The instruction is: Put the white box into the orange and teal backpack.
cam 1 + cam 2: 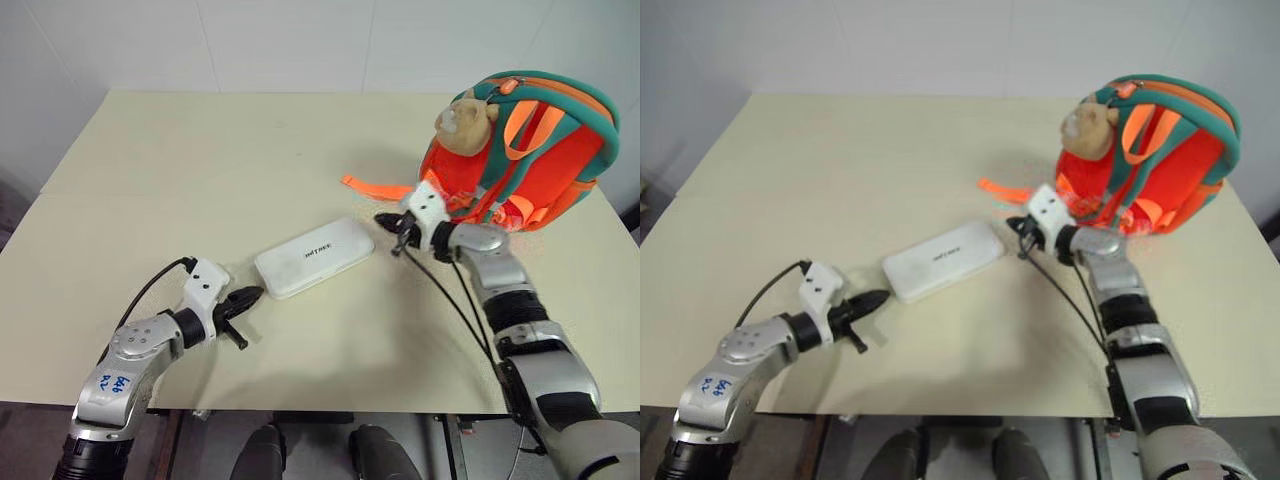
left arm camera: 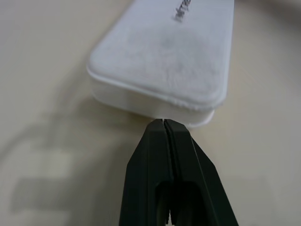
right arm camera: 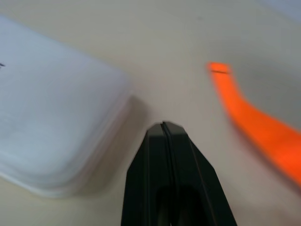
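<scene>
White box [image 1: 314, 257] lies flat mid-table, backpack [image 1: 535, 150] far right. Left gripper [image 1: 243, 297] and right gripper [image 1: 385, 219] flank its ends, fingers pressed together (nothing held). Risk: squeezing unevenly, box skids or pivots away.

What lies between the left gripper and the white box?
Nothing: in the left wrist view the shut left gripper points at the box's near end across a sliver of bare table.

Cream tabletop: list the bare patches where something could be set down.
The cream tabletop lies bare across its far-left part and left side. Crowded: the flat white plastic box between the shut left gripper and right gripper, beside the orange and teal backpack.
</scene>
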Motion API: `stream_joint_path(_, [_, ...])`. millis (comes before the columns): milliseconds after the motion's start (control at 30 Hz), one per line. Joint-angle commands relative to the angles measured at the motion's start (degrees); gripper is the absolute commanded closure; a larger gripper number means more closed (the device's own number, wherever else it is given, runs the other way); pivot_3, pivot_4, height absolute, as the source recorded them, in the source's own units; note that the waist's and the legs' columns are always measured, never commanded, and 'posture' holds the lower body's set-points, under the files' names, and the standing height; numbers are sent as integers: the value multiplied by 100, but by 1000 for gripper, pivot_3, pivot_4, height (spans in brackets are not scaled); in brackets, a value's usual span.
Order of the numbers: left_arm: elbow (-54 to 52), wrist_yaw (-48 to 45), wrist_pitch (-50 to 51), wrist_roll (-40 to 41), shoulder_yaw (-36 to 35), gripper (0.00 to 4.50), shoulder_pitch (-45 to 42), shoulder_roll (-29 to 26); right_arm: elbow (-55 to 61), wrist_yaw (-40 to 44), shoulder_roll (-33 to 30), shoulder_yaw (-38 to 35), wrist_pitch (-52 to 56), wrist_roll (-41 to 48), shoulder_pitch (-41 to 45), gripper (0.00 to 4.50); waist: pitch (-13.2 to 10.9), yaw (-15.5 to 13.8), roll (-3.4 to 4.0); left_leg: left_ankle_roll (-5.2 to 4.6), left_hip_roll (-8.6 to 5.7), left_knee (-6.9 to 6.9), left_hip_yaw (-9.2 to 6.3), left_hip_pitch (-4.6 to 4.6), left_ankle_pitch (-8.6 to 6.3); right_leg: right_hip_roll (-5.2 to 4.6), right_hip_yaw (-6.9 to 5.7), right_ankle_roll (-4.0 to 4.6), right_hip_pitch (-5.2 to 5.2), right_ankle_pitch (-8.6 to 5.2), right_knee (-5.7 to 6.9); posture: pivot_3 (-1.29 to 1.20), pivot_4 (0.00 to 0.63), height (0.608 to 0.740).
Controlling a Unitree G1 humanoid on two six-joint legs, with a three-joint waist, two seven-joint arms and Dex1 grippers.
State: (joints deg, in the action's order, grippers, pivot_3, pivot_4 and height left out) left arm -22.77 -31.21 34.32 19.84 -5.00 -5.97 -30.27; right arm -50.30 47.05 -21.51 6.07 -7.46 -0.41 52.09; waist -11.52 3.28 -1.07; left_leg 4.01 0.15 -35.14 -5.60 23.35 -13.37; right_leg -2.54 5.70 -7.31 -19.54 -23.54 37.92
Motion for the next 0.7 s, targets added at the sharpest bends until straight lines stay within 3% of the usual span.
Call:
stream_joint_path(33, [-336,23,4,125,-44,4460,-104,24,-559,-134,79,-36,-415,-110,396,4494,0,2,0,0,-1,-3,2,1,0,-4,1,0,0,0,0,0,150,740])
stream_joint_path(267, [-386,56,128,150,71,4460,-157,69,-896,99,347,-18,-701,-128,490,4494,0,19,0,1,-3,-4,-3,-5,1,13,-3,0,1,0,13,0,150,740])
stream_joint_path(700, [-409,550,388,-2,-395,4460,90,-13,1264,636,84,-49,249,204,-742,4494,0,128,0,6,-2,-4,-5,-6,4,11,-2,0,1,0,18,0,150,740])
